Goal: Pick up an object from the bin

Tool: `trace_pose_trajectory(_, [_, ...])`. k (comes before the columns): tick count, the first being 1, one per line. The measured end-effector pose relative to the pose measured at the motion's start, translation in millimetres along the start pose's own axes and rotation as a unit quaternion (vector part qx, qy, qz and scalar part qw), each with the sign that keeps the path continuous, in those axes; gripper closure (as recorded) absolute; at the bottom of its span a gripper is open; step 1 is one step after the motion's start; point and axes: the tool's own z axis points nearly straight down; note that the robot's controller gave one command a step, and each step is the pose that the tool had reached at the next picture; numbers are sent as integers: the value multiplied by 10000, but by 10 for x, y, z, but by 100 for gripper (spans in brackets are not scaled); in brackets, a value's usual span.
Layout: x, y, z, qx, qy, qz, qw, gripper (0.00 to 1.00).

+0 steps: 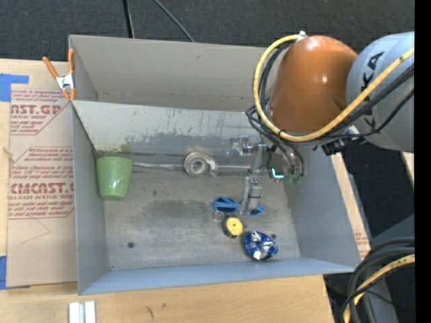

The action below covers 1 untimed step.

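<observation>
Camera view: gripper low at the bin's (168,79) 4 o'clock.
We see the gripper (253,195) poised at a small blue plastic piece (226,205), probably because it lies flat and clear of the walls. We cannot tell whether the gripper is spread or closed. A yellow disc (233,227) lies at the piece's 6 o'clock, a crumpled blue ball (259,245) at 5 and a green cup (114,175) at 9.

Soft, even light falls from above on the bin (202,66), whose far wall is its brightest face and whose floor shows a pale, streaky sheen just below that wall. The orange cover (313,86) over the bin's right side carries a broad dull highlight, and shadows inside the bin are faint; beyond its far rim the ground lies dark.
</observation>
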Motion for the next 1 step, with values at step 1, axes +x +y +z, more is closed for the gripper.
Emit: trace_pose_trajectory(1, [306, -418, 727, 9, 14, -157, 9999, 0])
